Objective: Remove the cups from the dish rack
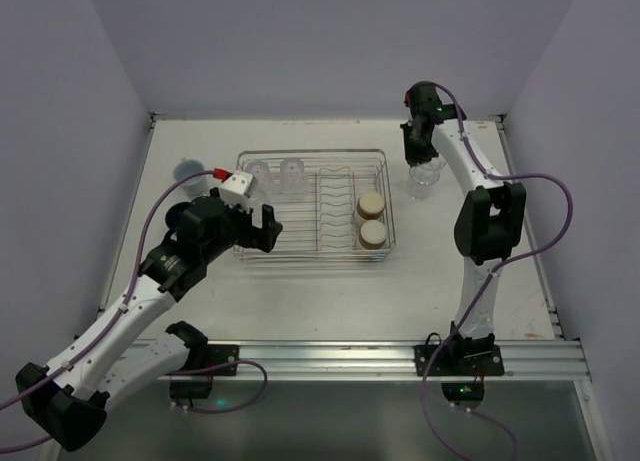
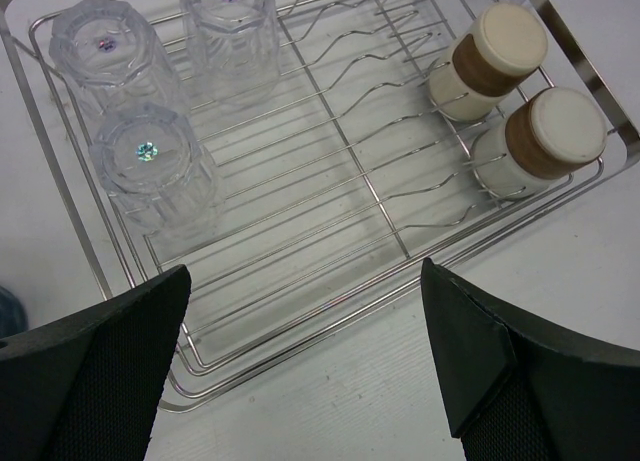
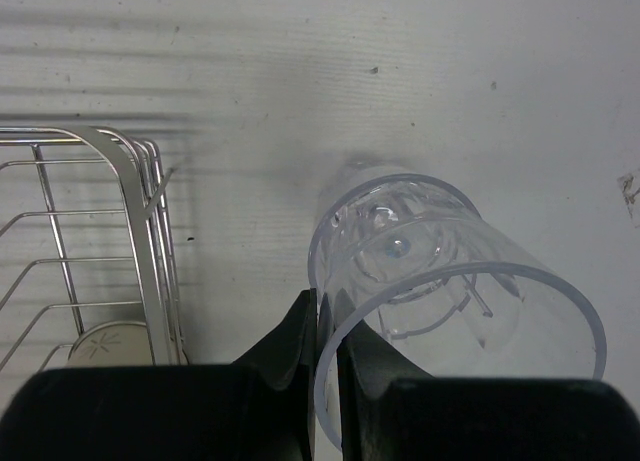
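Observation:
The silver wire dish rack [image 1: 330, 152] sits mid-table. Three clear cups stand upside down at its left end [image 2: 105, 46], [image 2: 228, 21], [image 2: 150, 161]. Two tan cups [image 2: 490, 56], [image 2: 545, 141] lean at its right end. My left gripper [image 1: 255, 226] [image 2: 305, 276] hangs open over the rack's near left rim, holding nothing. Right of the rack, my right gripper [image 1: 420, 166] [image 3: 327, 311] is shut on the rim of a clear cup [image 1: 425, 181] [image 3: 450, 281], one finger inside and one outside. I cannot tell whether the cup's base touches the table.
A dark blue cup [image 1: 188, 169] stands on the table just left of the rack [image 2: 594, 76]. In the right wrist view the rack's right end [image 3: 140, 241] lies close to the left of the held cup. Walls close the table on three sides.

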`<action>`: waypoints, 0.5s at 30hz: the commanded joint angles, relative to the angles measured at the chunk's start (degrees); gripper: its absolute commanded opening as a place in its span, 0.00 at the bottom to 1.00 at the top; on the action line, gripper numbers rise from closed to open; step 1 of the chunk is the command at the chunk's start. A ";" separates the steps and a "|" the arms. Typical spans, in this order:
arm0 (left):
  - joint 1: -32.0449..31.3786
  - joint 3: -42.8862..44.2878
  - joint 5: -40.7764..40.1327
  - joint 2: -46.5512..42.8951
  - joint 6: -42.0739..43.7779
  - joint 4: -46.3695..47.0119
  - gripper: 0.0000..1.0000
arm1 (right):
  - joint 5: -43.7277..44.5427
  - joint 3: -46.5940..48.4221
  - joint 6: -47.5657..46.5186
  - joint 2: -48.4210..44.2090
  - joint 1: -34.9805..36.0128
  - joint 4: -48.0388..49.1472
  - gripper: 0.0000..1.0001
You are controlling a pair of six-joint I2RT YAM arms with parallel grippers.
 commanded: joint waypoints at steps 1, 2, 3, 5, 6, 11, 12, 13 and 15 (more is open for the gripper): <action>0.74 -0.19 -0.28 0.57 1.12 1.26 1.00 | -0.51 0.35 -2.48 -0.65 -0.48 0.80 0.09; 0.74 0.07 -0.46 1.18 1.04 1.26 1.00 | -0.42 0.26 -2.39 -1.00 -0.57 0.80 0.18; 0.83 0.16 -0.89 1.54 1.12 1.17 1.00 | -0.42 0.26 -2.22 -1.27 -0.57 0.89 0.21; 0.83 0.51 -1.60 2.42 0.69 1.00 1.00 | -0.95 0.08 -1.87 -2.58 -0.57 1.50 0.34; 0.83 0.60 -2.30 2.68 0.51 0.73 1.00 | -1.21 -0.18 -1.34 -3.20 -0.48 1.94 0.38; 0.92 1.74 -2.39 4.53 -1.51 0.47 1.00 | -5.52 -1.41 0.24 -6.19 -0.31 4.40 0.54; 0.92 1.92 -2.91 4.79 -1.86 0.47 1.00 | -5.61 -2.72 1.03 -7.84 -0.39 4.93 0.54; 0.92 2.18 -3.35 5.14 -2.21 0.47 1.00 | -5.87 -3.69 1.47 -8.99 -0.22 6.67 0.54; 0.92 3.15 -4.84 6.11 -3.70 0.38 1.00 | -7.54 -7.55 2.96 -11.71 0.22 9.05 0.55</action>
